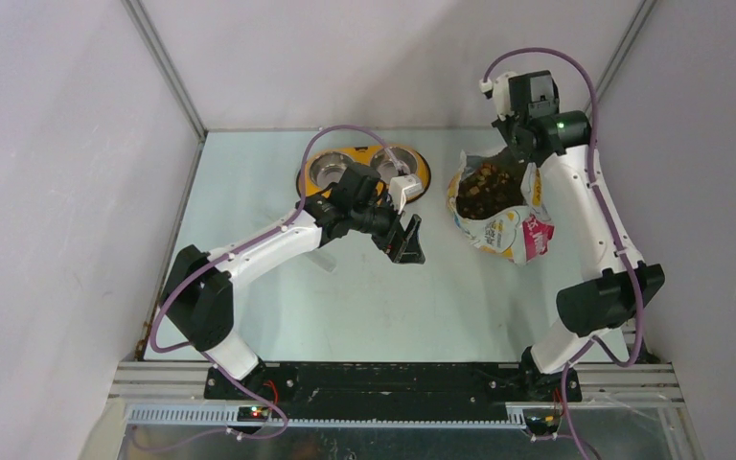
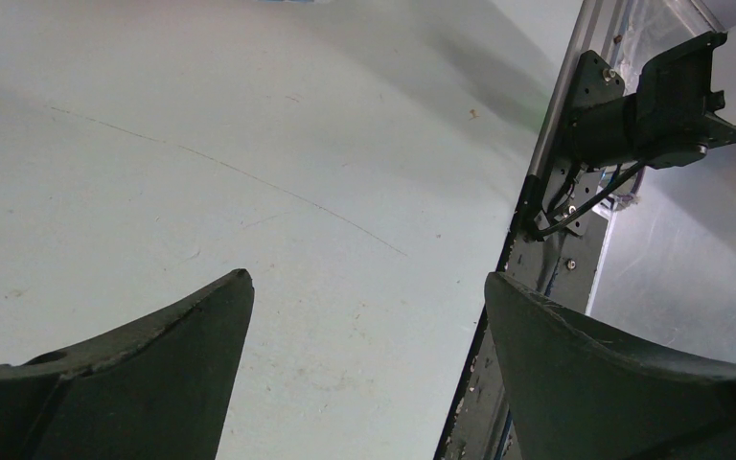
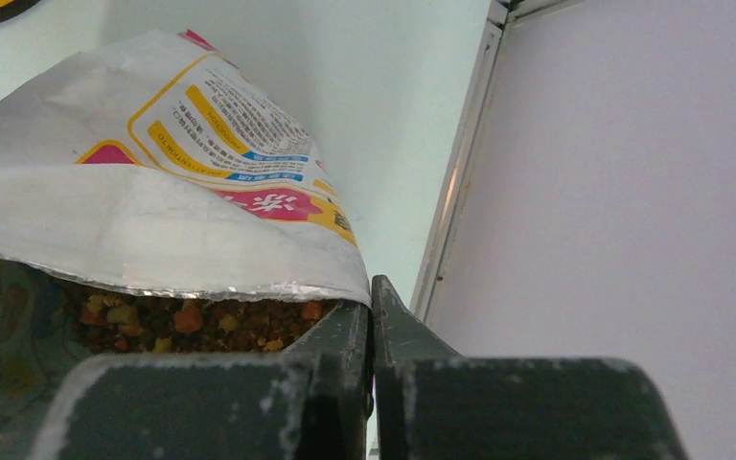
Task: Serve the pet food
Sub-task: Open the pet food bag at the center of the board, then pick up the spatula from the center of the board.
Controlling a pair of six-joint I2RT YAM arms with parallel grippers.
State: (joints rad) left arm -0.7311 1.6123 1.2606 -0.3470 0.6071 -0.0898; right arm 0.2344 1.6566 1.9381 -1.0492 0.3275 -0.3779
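Foil bag (image 3: 153,220) just left of the right gripper (image 3: 373,297) tips: crinkled, glossy print outside, bare silver foil at the rim. Pet food (image 3: 192,321) inside: matt, rough pellets. Right fingers: matt dark plastic, edges scuffed grey. Left gripper (image 2: 369,280) fingers: same matt black, grainy edges. Table (image 2: 249,144) under them: smooth, matt, fine scratches. Beyond the left gripper, double bowl (image 1: 423,175): glossy yellow, polished steel cups (image 1: 329,171).

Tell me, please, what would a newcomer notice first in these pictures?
The open foil bag, right of centre on the table and brimming with brown pet food, catches the eye first. The right claw is closed right at its rim. The left claw hangs wide open above the bare surface, near the yellow double bowl at the far edge.
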